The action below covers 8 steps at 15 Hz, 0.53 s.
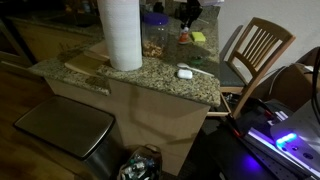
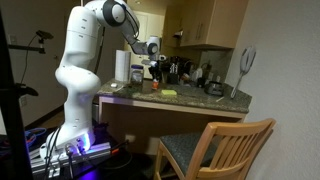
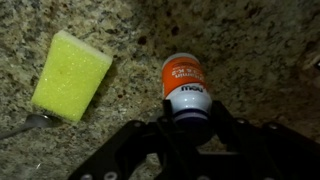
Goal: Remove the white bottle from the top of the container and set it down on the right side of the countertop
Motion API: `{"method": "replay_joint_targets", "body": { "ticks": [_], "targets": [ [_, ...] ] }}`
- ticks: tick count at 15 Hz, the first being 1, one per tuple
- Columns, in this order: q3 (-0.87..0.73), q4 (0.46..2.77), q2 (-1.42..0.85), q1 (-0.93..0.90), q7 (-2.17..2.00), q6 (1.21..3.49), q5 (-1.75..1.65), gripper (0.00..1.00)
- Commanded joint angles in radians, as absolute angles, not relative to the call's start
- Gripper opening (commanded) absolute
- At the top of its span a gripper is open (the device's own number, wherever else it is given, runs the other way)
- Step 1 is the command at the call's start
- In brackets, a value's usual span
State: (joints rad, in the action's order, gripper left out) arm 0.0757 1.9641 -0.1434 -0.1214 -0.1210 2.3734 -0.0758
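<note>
In the wrist view the white bottle (image 3: 186, 85) is seen clasped at its white end by the jaws of the gripper (image 3: 187, 128), which are closed partway against its sides. It is held over the granite surface (image 3: 250, 50) (whether touching cannot be told), between the blue-lidded container (image 1: 155, 38) and a yellow sponge (image 1: 198, 37).
</note>
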Motion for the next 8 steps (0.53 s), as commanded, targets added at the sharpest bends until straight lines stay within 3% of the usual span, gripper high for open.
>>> {"method": "replay_joint_targets", "body": {
  "ticks": [1, 5, 6, 8],
  "targets": [
    [0.072, 1.981, -0.153, -0.135, -0.201, 2.418, -0.142, 0.18],
    [0.076, 1.975, -0.157, -0.138, -0.236, 2.413, -0.143, 0.18],
    [0.082, 1.971, -0.151, -0.135, -0.215, 2.391, -0.110, 0.68],
    [0.085, 1.967, -0.127, -0.131, -0.200, 2.362, -0.079, 0.74]
  ]
}}
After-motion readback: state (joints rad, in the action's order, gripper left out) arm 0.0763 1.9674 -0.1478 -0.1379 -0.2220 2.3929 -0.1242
